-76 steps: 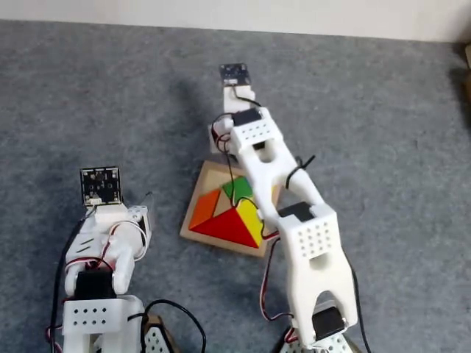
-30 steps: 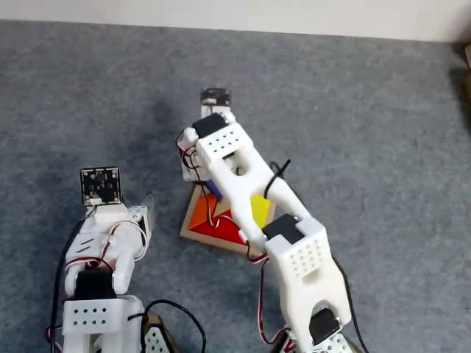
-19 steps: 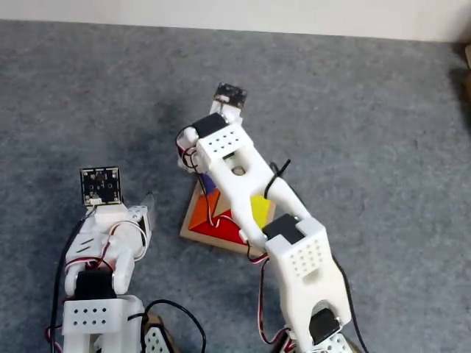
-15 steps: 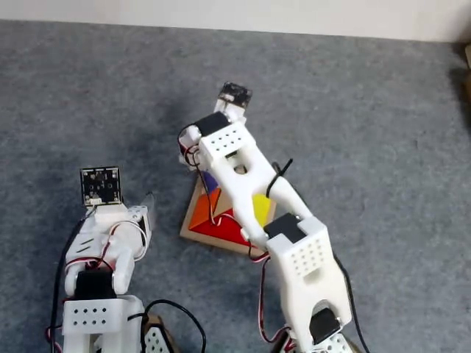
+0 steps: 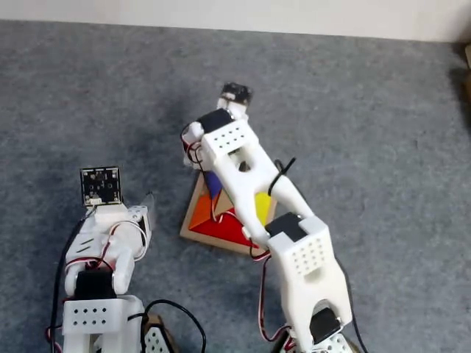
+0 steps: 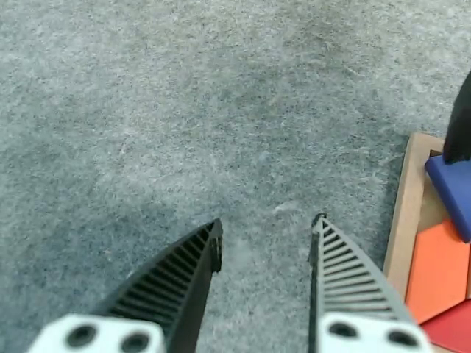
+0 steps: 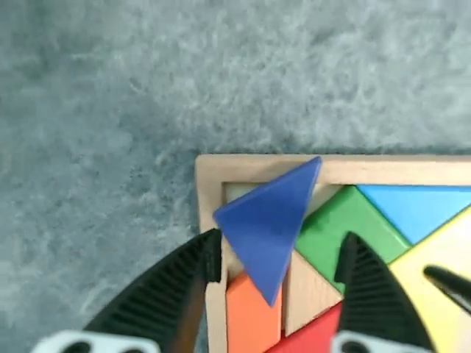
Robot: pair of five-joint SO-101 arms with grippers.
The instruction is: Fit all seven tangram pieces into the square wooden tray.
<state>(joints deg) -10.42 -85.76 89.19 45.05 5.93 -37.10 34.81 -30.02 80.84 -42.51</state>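
1 piece looks unsettled: the blue triangle (image 7: 268, 220) sits askew in the wooden tray (image 7: 210, 170)'s corner, apparently riding the rim. The right jaws hang apart either side of it, gripping nothing. Smart play: turn it square to the corner, then press it flat beside the green piece (image 7: 335, 228). The left jaws, apart and empty, hover over the worktop (image 6: 147, 110) beside the tray.

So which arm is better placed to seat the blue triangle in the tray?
Right. The right gripper, open, straddles the blue triangle, which lies askew over the tray corner. The left gripper sits over carpet beside the tray.
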